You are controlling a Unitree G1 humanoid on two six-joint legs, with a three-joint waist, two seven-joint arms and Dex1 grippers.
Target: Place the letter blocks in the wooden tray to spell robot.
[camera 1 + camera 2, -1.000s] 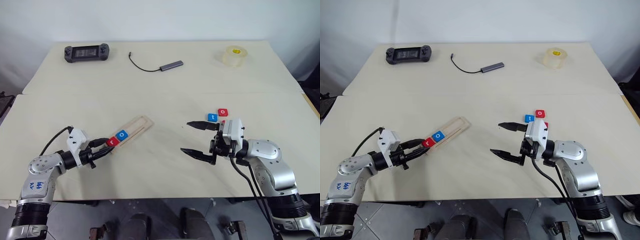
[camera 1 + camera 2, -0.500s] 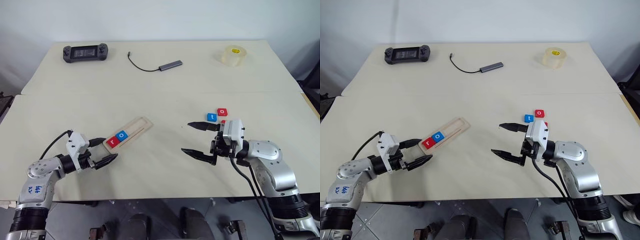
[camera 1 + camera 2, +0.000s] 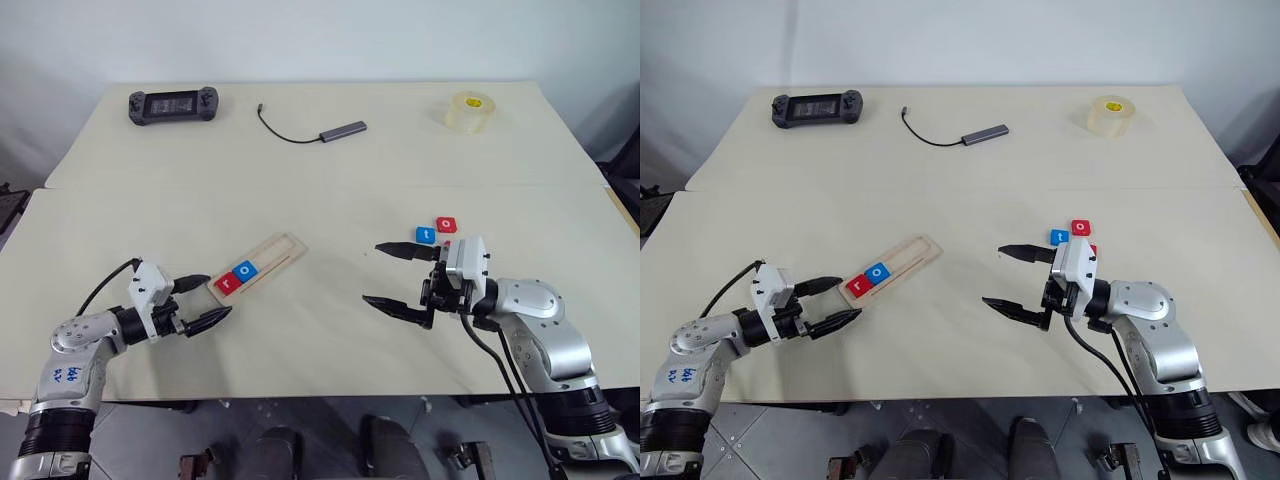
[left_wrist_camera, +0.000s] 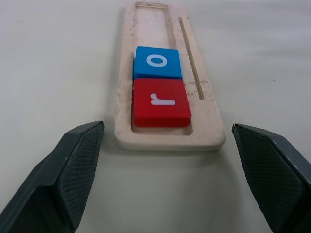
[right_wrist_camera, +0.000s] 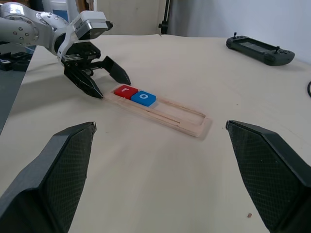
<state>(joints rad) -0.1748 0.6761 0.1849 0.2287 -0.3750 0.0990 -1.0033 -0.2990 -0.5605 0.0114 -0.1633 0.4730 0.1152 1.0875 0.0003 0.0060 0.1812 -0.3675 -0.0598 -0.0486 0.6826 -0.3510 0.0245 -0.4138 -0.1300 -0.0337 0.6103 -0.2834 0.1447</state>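
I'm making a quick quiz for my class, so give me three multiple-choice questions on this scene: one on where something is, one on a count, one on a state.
1. Where is the roll of tape?
A. in the wooden tray
B. at the table's far right corner
C. beside the game controller

2. How many letter blocks sit in the wooden tray?
A. two
B. four
C. five

3. How is the left gripper?
A. shut on a block
B. open, holding nothing
C. shut on the cable

Answers:
1. B: the tape sits far right, well away from the game controller.
2. A: just the red r and the blue o are in it.
3. B: its fingers are spread in front of the tray's end.
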